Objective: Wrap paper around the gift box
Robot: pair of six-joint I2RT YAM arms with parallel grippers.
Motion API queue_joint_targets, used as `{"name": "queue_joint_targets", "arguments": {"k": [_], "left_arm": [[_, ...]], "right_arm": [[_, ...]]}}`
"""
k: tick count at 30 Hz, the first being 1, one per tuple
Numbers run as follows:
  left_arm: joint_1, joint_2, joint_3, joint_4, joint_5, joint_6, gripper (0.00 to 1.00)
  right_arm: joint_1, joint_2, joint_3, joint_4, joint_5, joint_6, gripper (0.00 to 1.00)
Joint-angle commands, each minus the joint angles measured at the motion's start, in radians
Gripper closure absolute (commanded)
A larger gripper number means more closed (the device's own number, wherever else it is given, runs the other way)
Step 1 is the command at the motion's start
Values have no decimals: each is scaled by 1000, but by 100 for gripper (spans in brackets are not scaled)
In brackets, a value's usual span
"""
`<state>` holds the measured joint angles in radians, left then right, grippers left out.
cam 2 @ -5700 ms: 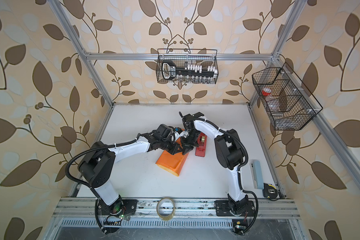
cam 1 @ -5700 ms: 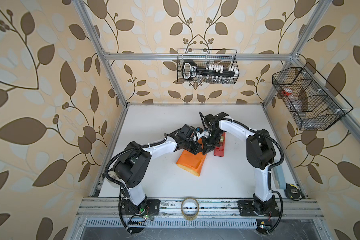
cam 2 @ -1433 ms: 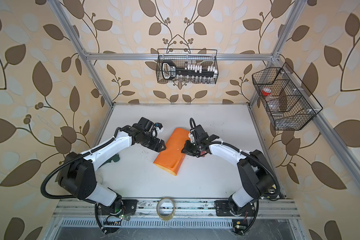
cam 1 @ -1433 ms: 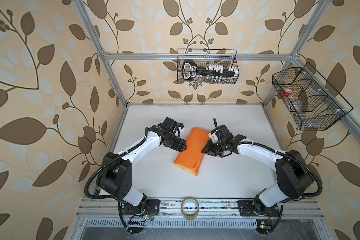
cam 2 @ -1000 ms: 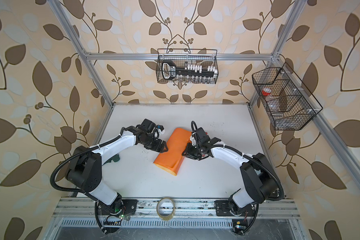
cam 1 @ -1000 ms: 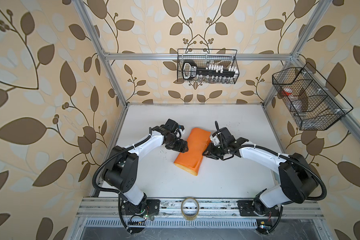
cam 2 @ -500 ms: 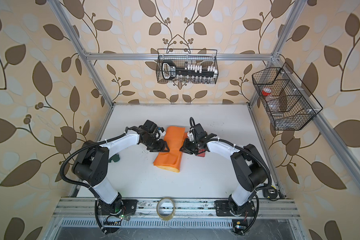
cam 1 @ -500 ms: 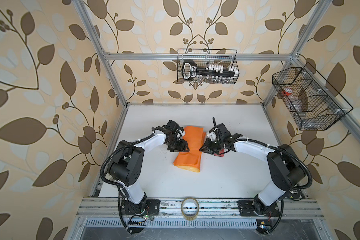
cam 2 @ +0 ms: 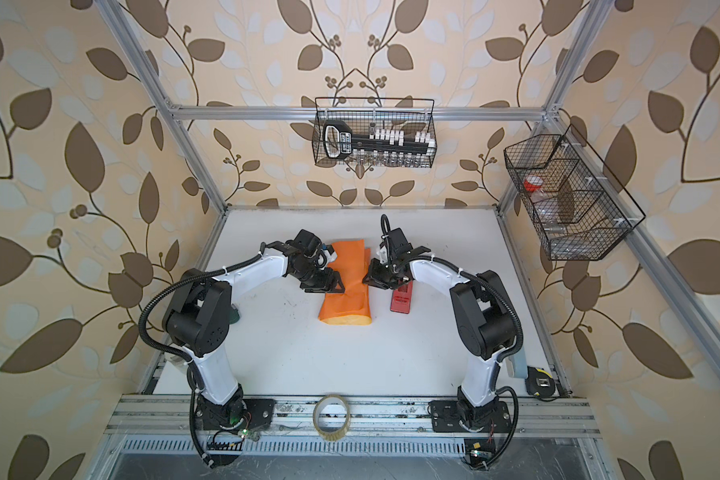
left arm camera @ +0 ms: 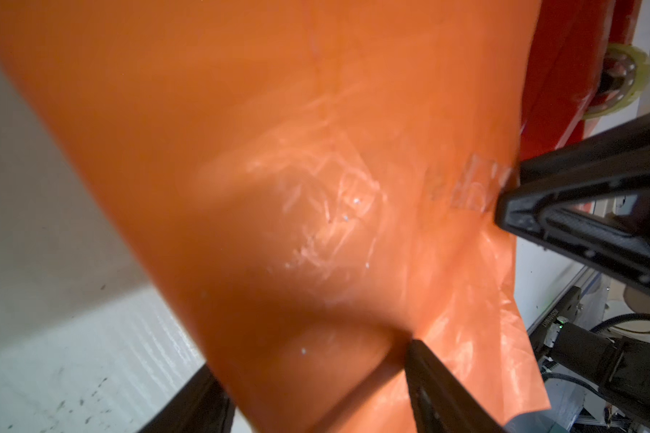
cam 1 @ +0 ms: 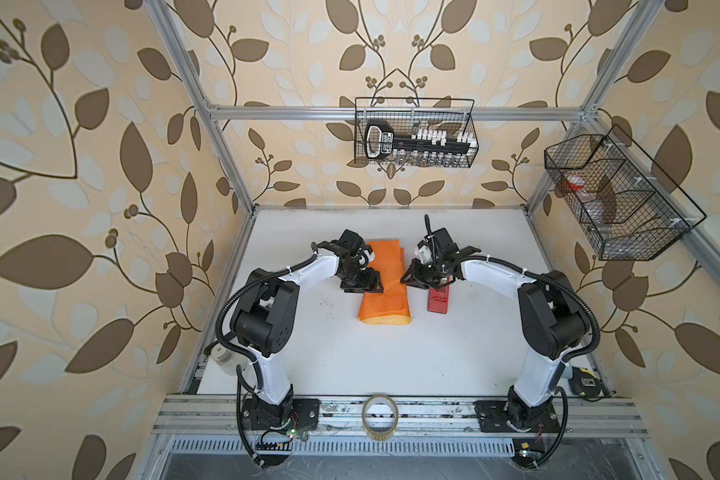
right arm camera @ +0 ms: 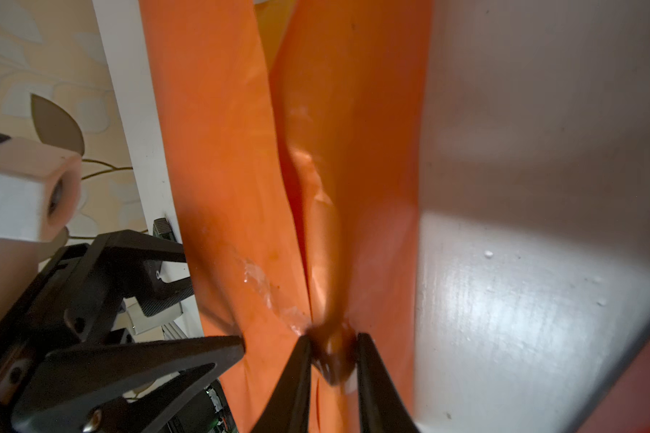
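Your right gripper (right arm camera: 331, 341) is pinched almost closed on a raised fold of the paper (cam 1: 385, 291) along its right side. Your left gripper (cam 1: 368, 284) has its jaws spread wide, with the paper's left side held between them. The paper lies as a folded orange bundle in the middle of the tabletop (cam 1: 350, 353), nearer the far edge than the front. The gift box is hidden inside the wrap. A red tape dispenser (cam 1: 438, 300) lies just beside the bundle's right side. The wire basket (cam 1: 412, 100) on the back wall holds a black-handled tool (cam 1: 377, 139) and white pieces (cam 1: 429, 135); the side basket (cam 1: 636, 241) holds a red-capped item (cam 1: 574, 184)
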<state>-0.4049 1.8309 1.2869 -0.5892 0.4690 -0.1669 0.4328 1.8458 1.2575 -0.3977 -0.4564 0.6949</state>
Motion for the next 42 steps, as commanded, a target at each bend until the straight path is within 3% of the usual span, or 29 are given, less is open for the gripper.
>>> {"name": "queue_joint_targets", "arguments": {"k": [1, 7, 9, 16, 20, 29, 35, 42], "left_arm": [[21, -51, 40, 13, -25, 64, 28], [23, -188, -10, -64, -24, 121, 22], [23, -246, -62, -63, -23, 124, 14], [14, -385, -287, 72, -46, 97, 13], [-58, -428, -338, 131, -129, 168, 13], [-125, -400, -335, 210, -347, 305, 13], [-124, -425, -243, 98, -323, 369, 14], [-141, -407, -245, 125, -317, 518, 14]], "right_arm": [[10, -53, -42, -33, 1, -17, 71], [18, -201, -122, -41, 23, -39, 63], [23, -233, -133, -63, 36, -63, 63], [107, -310, -190, -102, 179, -171, 52], [143, -321, -264, -38, 218, -160, 49], [157, -299, -284, -11, 242, -160, 48], [163, -278, -247, -3, 238, -161, 47], [201, -215, -184, -20, 252, -168, 48]]}}
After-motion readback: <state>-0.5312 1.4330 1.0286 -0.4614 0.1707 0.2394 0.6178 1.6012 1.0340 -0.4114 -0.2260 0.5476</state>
